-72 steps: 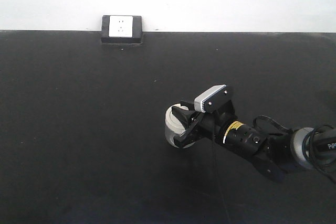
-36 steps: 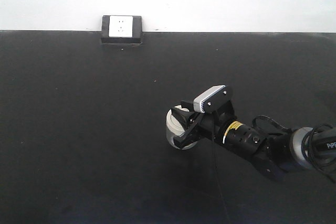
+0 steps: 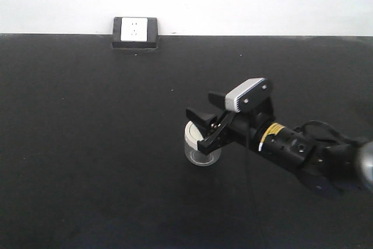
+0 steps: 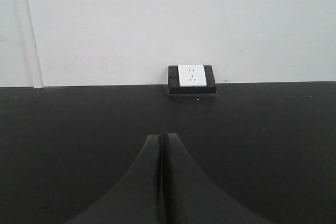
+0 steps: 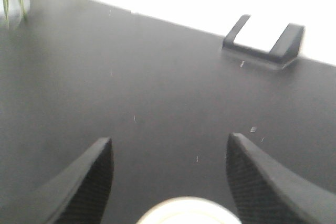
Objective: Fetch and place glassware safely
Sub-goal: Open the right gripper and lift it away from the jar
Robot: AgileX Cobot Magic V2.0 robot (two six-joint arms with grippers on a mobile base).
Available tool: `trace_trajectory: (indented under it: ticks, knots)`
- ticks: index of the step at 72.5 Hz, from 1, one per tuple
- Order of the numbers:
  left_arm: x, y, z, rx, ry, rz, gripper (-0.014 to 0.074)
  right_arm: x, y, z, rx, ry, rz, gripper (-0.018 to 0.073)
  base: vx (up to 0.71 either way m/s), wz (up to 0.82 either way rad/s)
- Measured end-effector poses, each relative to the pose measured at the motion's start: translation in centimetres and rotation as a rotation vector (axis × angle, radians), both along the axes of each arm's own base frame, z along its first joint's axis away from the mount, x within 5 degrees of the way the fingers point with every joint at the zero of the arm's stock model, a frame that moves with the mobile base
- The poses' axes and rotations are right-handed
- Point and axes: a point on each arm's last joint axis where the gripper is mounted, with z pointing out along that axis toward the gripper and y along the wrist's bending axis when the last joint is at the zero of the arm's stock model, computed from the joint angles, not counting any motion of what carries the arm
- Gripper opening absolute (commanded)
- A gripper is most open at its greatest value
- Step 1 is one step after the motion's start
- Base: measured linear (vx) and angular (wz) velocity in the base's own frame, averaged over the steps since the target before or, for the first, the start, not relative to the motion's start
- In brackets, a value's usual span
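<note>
on the table, jar seemingly upright, lid up

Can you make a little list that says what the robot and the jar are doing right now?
jar: standing upright on the black table, lid on
right end effector: open, fingers spread above the jar, not gripping it
left end effector: shut, empty, away from the jar
wall socket: at the table's far edge
</note>
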Motion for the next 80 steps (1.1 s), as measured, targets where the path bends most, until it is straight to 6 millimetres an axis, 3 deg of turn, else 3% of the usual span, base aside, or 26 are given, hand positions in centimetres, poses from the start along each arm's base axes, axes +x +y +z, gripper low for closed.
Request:
trace_trajectory:
  ticks: [22,40,60,80]
  knots:
    - [0.0,0.0,0.0,0.000,0.000,0.000,-0.0007,-4.7,-3.0,6.7,0.050,0.058,-0.140,0.0461,0.00,0.00]
    - [0.0,0.0,0.0,0.000,0.000,0.000,-0.0007,-10.4,-6.6,11.5,0.015,0.037,-0.288,0.0459,0.00,0.00]
    - [0.0,0.0,0.0,0.000,0.000,0.000,-0.0007,-18.1,-10.6,13.1,0.044,-0.084,-0.382,0.0454,0.00,0.00]
    - [0.0,0.0,0.0,0.000,0.000,0.000,-0.0007,-24.0,-14.0,11.5,0.090,-0.109,-0.503,0.0454,0.00,0.00]
